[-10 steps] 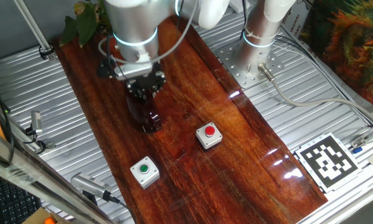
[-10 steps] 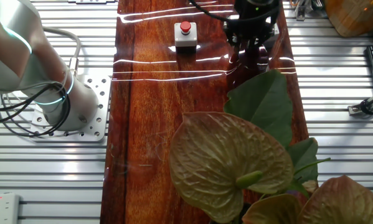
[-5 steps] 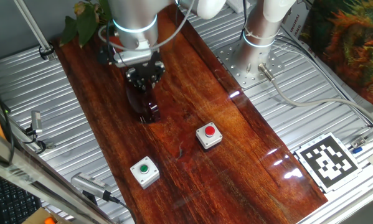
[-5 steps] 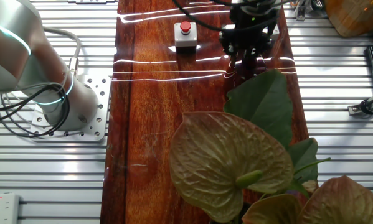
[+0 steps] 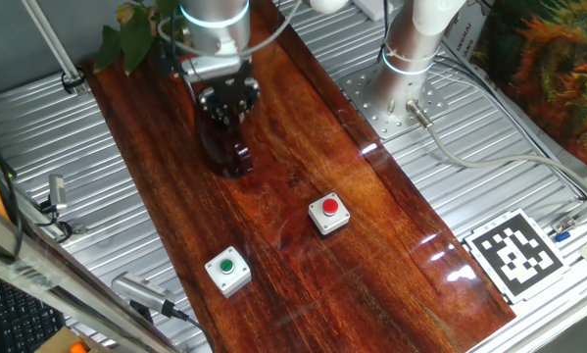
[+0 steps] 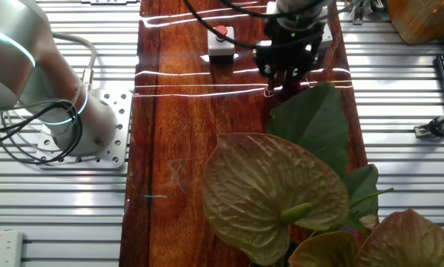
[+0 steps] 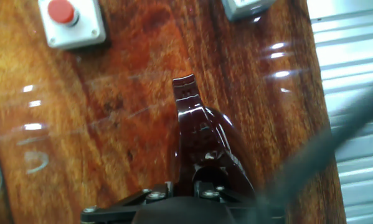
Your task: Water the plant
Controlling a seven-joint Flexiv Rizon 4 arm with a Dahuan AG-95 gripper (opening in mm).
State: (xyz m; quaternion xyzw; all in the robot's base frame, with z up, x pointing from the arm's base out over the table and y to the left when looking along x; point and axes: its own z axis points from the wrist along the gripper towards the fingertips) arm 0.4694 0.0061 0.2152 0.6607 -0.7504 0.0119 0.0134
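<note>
On the left of one fixed view we have the white box with the green button (image 5: 227,269), then the dark red translucent pouring vessel (image 5: 225,149) hanging under the gripper (image 5: 226,110), which we judge is clamped on the vessel's handle end, though the hand view shows only the vessel (image 7: 202,140) running out from between the finger bases. Further right sits the white box with the red button (image 5: 328,213) on the glossy dark wooden desk (image 5: 303,147). The risk we see: any early tilt would spill onto the wood short of the pot, and a low carry could clip those broad leaves. The small potted plant with broad green leaves (image 5: 131,29) stands at the far end of the desk, near and just beyond the gripper; in the other fixed view its leaves (image 6: 314,126) sit right below the gripper (image 6: 285,68).
</note>
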